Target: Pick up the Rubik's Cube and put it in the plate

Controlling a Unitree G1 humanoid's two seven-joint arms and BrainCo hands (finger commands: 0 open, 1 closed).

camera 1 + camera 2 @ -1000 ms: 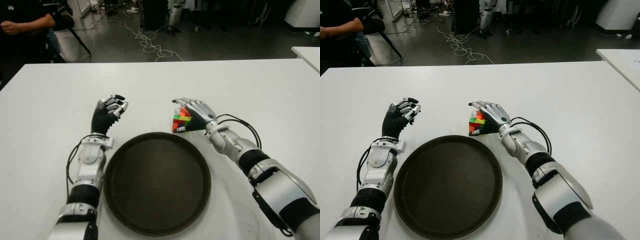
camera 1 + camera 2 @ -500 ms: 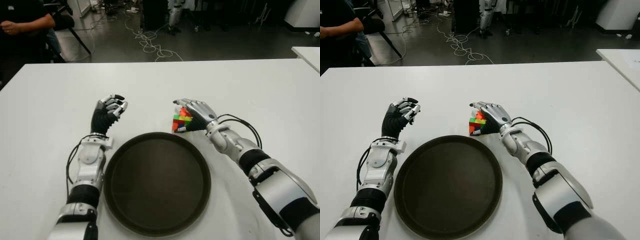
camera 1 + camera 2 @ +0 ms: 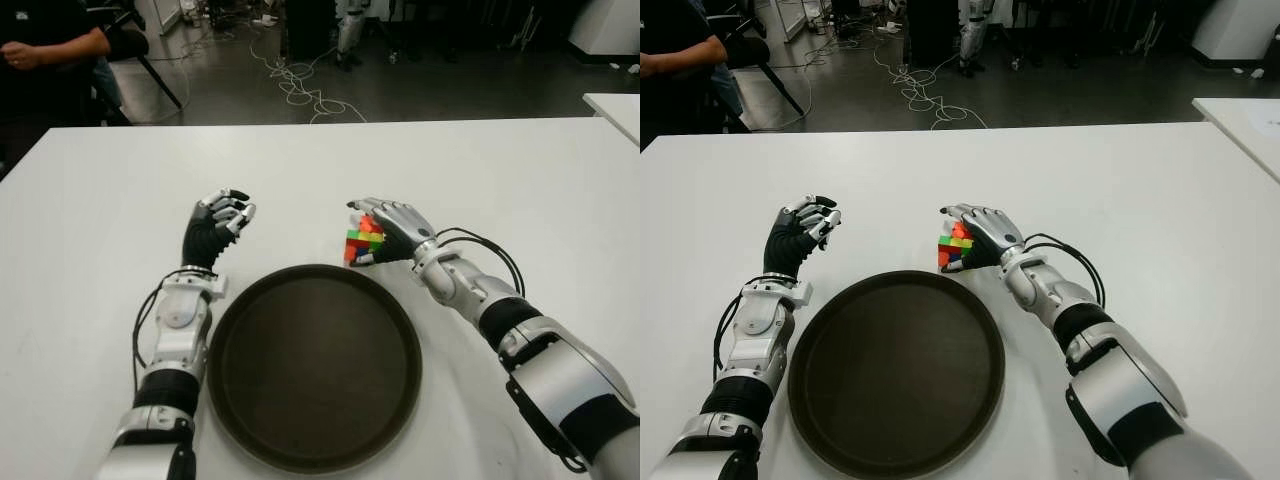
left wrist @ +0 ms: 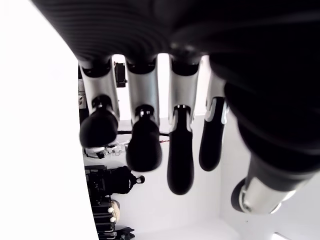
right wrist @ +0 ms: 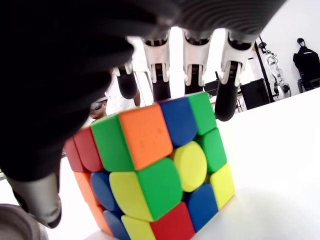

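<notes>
— Where is the Rubik's Cube (image 3: pixel 361 243)?

— On the white table (image 3: pixel 500 180), just beyond the far rim of the round dark plate (image 3: pixel 312 366), sitting flat. My right hand (image 3: pixel 392 232) is cupped over it, fingers (image 5: pixel 194 60) arched across the top and thumb at the near side, not yet gripping it.

— And the other hand?

— My left hand (image 3: pixel 215 229) shows beside the plate's left far edge, fingers curled loosely, holding nothing. A seated person (image 3: pixel 45 45) is at the far left.
</notes>
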